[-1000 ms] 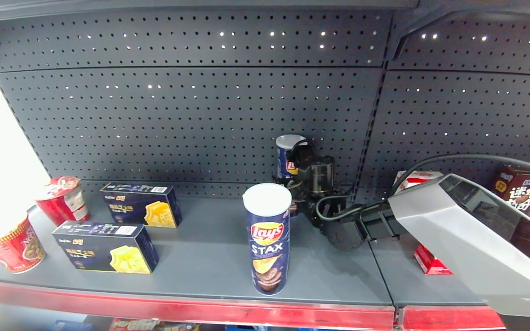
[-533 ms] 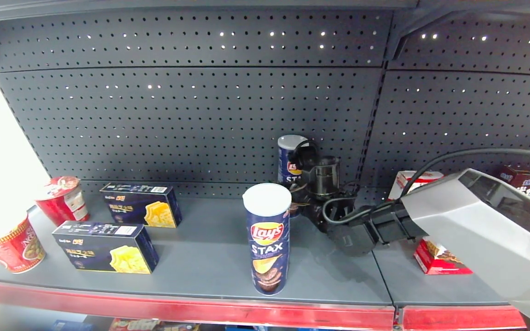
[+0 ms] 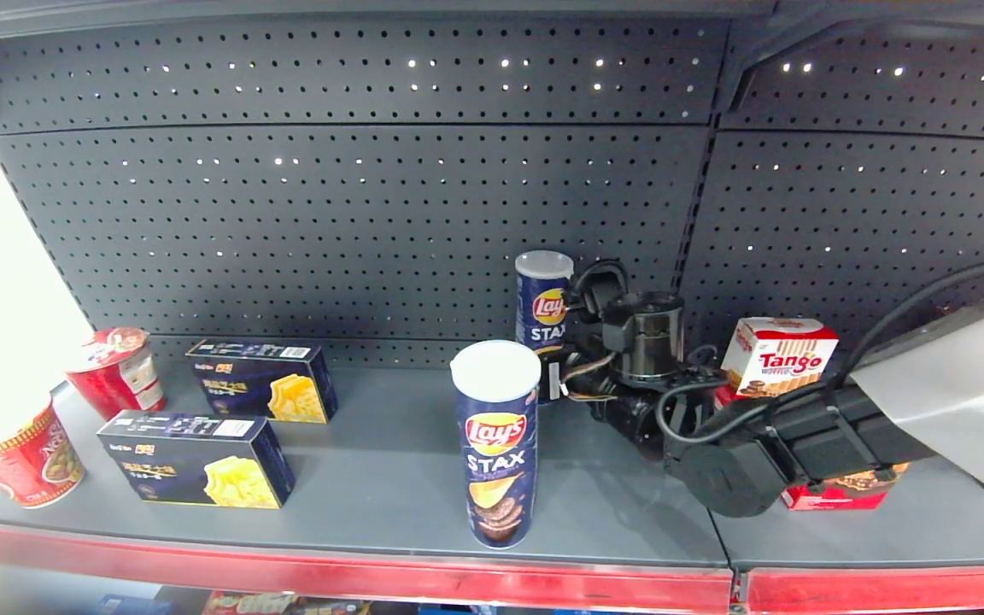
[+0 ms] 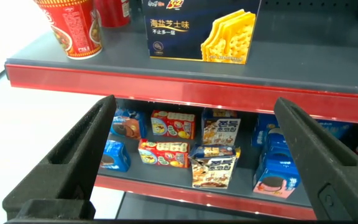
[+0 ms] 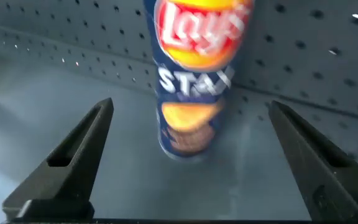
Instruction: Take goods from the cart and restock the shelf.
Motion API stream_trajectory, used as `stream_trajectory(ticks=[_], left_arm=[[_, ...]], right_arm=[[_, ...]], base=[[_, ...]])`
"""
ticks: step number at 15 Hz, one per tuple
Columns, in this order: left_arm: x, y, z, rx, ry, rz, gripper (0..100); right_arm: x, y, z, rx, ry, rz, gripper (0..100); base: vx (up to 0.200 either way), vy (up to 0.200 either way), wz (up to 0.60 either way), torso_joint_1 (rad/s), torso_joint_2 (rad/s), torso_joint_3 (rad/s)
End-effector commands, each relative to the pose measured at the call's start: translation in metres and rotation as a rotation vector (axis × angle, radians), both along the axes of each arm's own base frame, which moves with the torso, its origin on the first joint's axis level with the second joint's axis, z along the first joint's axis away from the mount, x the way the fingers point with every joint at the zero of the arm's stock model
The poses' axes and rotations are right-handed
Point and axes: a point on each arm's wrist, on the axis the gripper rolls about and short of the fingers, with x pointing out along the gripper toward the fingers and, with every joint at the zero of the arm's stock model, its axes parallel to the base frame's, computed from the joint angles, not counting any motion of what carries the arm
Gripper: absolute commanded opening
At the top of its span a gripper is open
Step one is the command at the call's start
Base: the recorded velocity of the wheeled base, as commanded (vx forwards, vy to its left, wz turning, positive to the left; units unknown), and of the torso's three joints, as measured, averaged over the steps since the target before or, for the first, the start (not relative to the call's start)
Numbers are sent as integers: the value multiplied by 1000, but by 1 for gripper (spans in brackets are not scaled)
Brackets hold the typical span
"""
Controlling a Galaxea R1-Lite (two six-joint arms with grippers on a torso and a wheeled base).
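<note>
Noodle cups (image 3: 26,457): two red cups at far left of the shelf (image 3: 372,487), well apart from the action. Low risk.
Cracker boxes (image 3: 197,457): two dark boxes standing on their long narrow sides, one behind the other. The front one is near the red lip (image 3: 330,576); a knock from below could push it off.
Left gripper (image 4: 194,102): fingers spread wide, nothing held. It hangs in front of and below the lip, facing the lower-shelf goods (image 4: 191,149). Risk: raised w/o backing out first, it would likely catch the lip.
Front can (image 3: 496,440): tall chip tube, upright mid-shelf, near the front. With its narrow base and height it prob. tips easily, and a fall fwd would send it over the lip.
Rear can (image 3: 542,299): the restocked item, upright on its own base at the back near the pegboard (image 3: 355,213), just behind and right of the front can.
Right gripper (image 5: 190,106): fingers wide apart, gripping nothing; the rear can stands free beyond the tips. Risk: if the arm leaves sideways rather than straight back, a finger clips the tube, which could domino into the front can.
Wrist cable (image 3: 594,275): loop near the rear can's top; contact can't be judged. Possible snag.
Wafer box (image 3: 778,357): just behind the right forearm, with a red box (image 3: 834,497) partly hidden under it. A careless swing could sweep either.
</note>
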Motion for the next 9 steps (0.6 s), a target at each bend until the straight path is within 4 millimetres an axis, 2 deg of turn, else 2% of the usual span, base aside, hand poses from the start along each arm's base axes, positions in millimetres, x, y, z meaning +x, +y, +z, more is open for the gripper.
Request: stream_trajectory(ticks=[1,3,9], left_arm=[[0,0,0,0,1,1,100],[0,0,0,0,1,1,100],[0,0,0,0,1,1,100]], right_arm=[[-15,-14,8,-6,4,-2,100],[-18,-20,2,-14,12,-17,100],[-1,-45,-4,-32,24,-172,100]], base=[[0,0,0,0,0,0],[0,0,0,0,0,0],[0,0,0,0,0,0]])
